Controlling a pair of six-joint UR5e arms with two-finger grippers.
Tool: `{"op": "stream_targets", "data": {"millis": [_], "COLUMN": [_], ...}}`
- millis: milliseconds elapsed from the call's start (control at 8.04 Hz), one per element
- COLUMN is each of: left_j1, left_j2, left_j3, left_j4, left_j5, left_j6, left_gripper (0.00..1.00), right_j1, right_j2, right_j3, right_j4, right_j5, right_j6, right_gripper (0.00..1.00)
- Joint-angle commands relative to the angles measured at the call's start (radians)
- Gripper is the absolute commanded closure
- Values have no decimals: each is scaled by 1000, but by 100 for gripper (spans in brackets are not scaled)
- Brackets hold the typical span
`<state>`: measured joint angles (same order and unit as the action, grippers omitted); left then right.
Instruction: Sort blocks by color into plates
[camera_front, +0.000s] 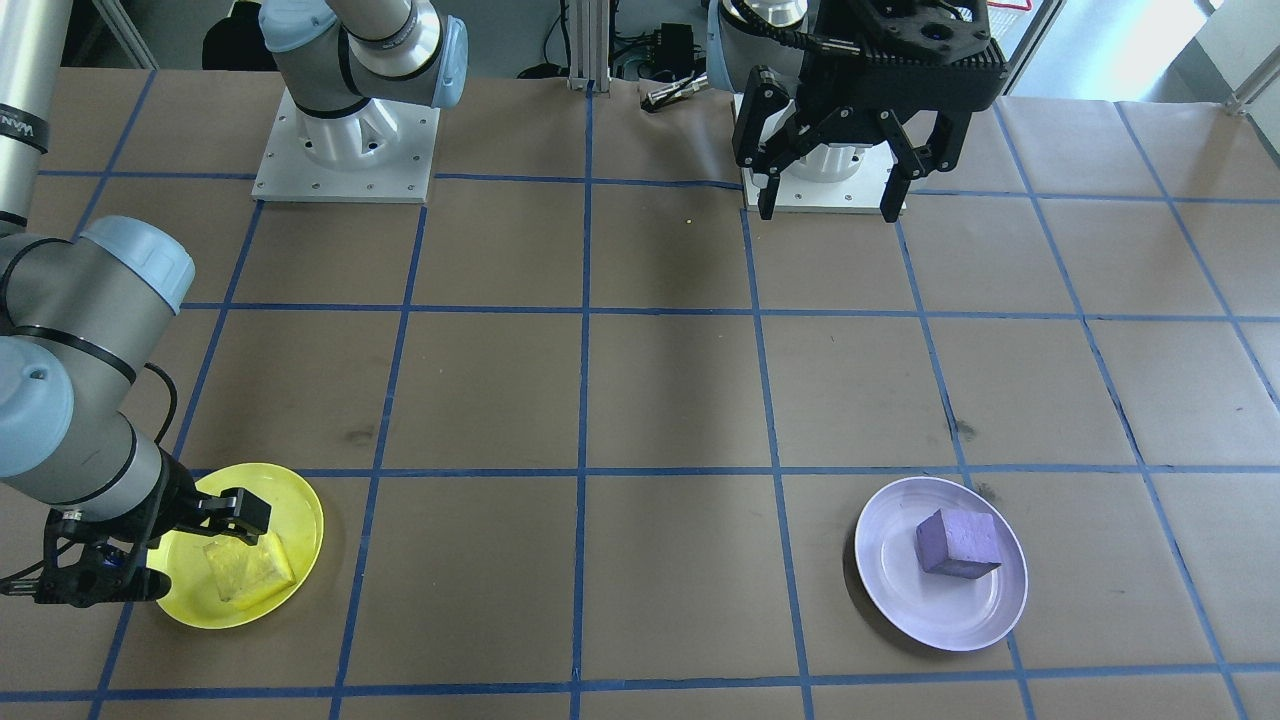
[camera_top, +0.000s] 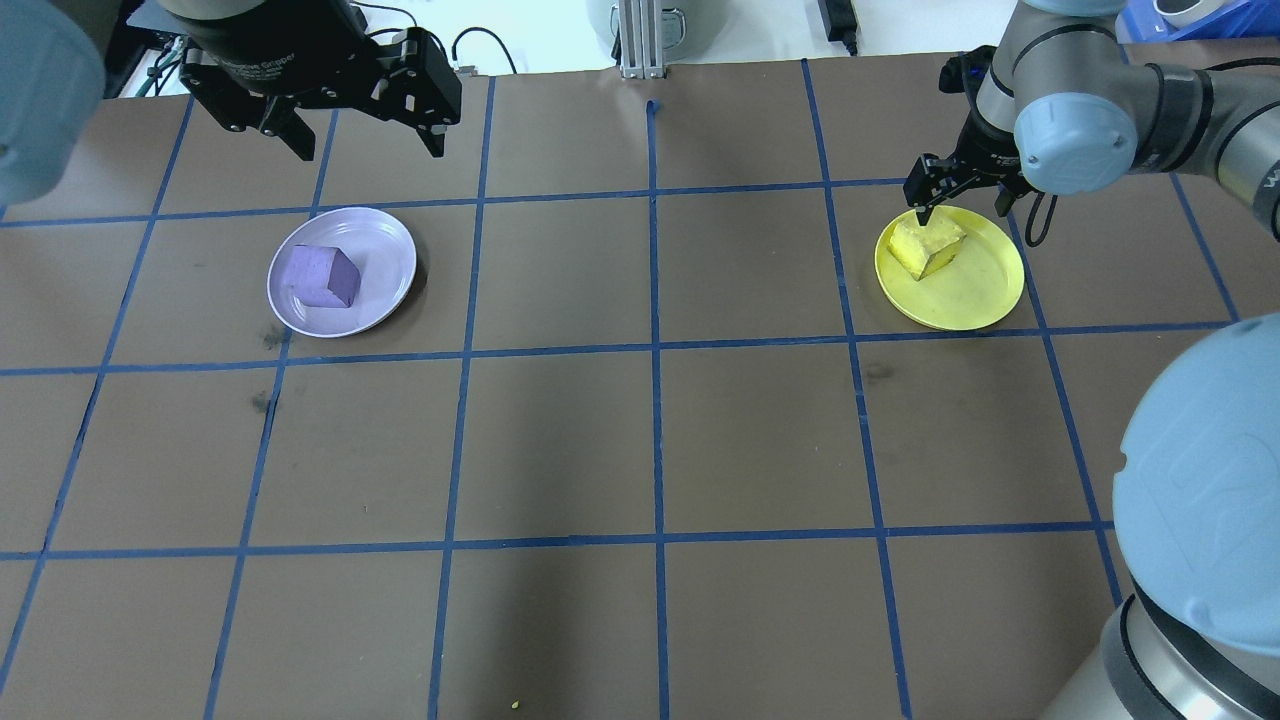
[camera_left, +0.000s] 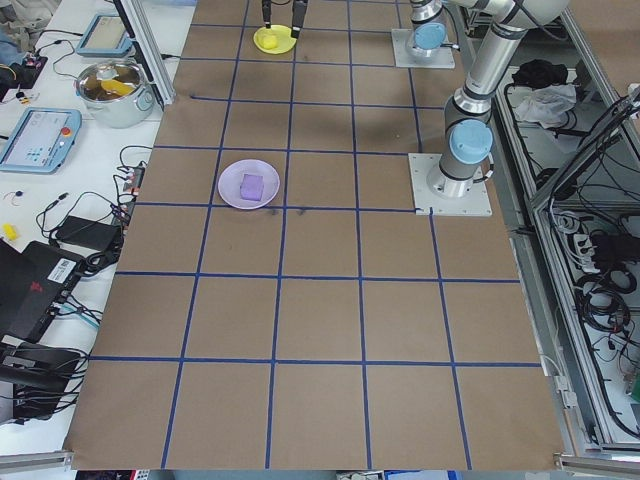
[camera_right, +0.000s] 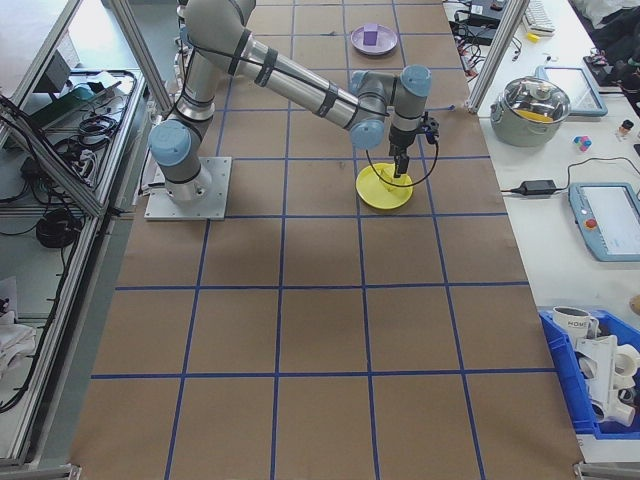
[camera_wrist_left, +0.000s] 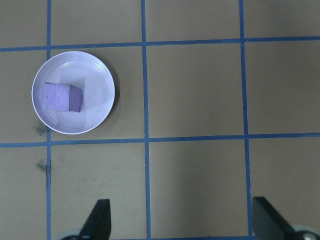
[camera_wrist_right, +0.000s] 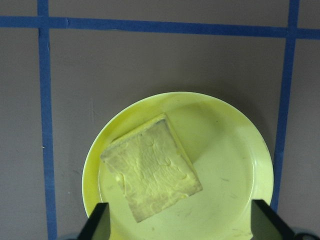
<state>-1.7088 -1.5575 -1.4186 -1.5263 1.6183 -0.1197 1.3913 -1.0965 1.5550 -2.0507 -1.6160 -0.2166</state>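
Looking down at the table (camera_top: 640, 450), we've got brown paper taped off into a blue grid, and that's the biggest thing in every view.

Next in size are the two arms. Our right arm (camera_right: 290, 85) reaches out across the table to the yellow plate, while the left arm (camera_left: 490, 60) stays back near its base.

Then the plates. The yellow plate (camera_top: 950, 268) sits on our right side, the lavender plate (camera_top: 342, 271) on our left, well apart from each other with a few grid squares between them.

End effectors: the left end effector (camera_top: 365, 135) hangs above the table behind the lavender plate, fingers spread wide and holding nothing. The right end effector (camera_top: 960, 200) is low over the yellow plate, also released. In its wrist view the two fingertips (camera_wrist_right: 100, 222) stand wide on either side of the plate with the block between them, not touching it as far as we can tell.

Smallest: the blocks. The yellow block (camera_wrist_right: 152, 167) lies in the yellow plate, turned at an angle and off to one side of the middle. The purple block (camera_wrist_left: 62, 97) rests in the lavender plate, also a bit off-center.
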Motion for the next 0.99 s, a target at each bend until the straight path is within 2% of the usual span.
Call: {"op": "stream_targets", "data": {"millis": [0, 124, 373, 497, 870], "left_j1": [0, 0, 0, 0, 0], "left_j2": [-1, 0, 0, -1, 0], "left_j3": [1, 0, 0, 1, 1], "left_j4": [0, 0, 0, 2, 0], "left_j5": [0, 0, 0, 0, 0], "left_j6": [0, 0, 0, 0, 0], "left_gripper": [0, 0, 0, 0, 0], "right_j1": [3, 6, 17, 38, 176], "right_j2": [-61, -130, -270, -320, -381], "right_j3": [-3, -1, 0, 13, 16], "right_j4": [30, 61, 192, 216, 225], "right_j5": [7, 8, 21, 37, 38], "right_j6": [3, 19, 142, 157, 284], "right_gripper": [0, 0, 0, 0, 0]}}
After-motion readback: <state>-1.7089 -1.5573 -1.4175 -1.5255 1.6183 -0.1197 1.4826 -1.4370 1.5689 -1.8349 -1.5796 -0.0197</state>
